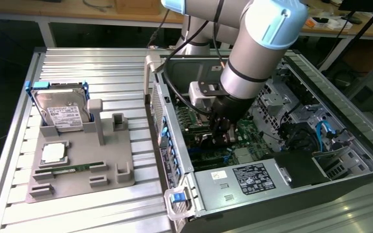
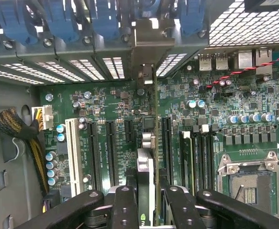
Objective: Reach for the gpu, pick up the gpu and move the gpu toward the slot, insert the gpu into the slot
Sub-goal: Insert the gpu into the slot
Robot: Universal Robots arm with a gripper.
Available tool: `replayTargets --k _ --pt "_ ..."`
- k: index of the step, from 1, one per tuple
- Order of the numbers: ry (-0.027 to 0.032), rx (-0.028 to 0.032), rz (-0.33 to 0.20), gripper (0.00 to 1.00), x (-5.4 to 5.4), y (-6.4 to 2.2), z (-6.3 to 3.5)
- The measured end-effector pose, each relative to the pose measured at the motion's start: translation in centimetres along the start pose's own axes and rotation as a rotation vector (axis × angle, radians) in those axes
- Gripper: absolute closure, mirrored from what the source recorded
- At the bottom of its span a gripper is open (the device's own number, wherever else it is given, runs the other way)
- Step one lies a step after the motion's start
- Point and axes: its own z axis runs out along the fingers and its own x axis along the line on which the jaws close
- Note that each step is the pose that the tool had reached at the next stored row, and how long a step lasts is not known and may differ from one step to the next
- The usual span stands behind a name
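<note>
Green and thin, the gpu (image 2: 151, 157) is standing edge-on between the black fingers (image 2: 125, 205) of the gripper (image 2: 146, 200) in the lower middle of the wrist view, and the jaws are clamped on its two faces. The card is running from the claw up the frame to its silver metal bracket (image 2: 151, 43), which is sitting among the blue clips (image 2: 63, 19) at the top. Under the card the green motherboard (image 2: 215, 95) is lying, with long dark connectors on both sides of it; the slot itself is hidden by the card, so I cannot tell if the edge is already seated. In the exterior view the arm (image 1: 251, 63) is reaching down from the upper middle into the open computer case (image 1: 342, 141), and the gripper (image 1: 220, 133) is low inside it, near the centre of the frame. On the grey holder (image 1: 76, 170) at the left a hard drive (image 1: 60, 109) is standing and a memory stick (image 1: 70, 169) is lying.
</note>
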Motion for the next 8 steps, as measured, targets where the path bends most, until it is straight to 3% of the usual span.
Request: replayTargets --k 8 --pt "0.0041 0.0008 -0.004 0.73 -0.07 0.02 -0.49"
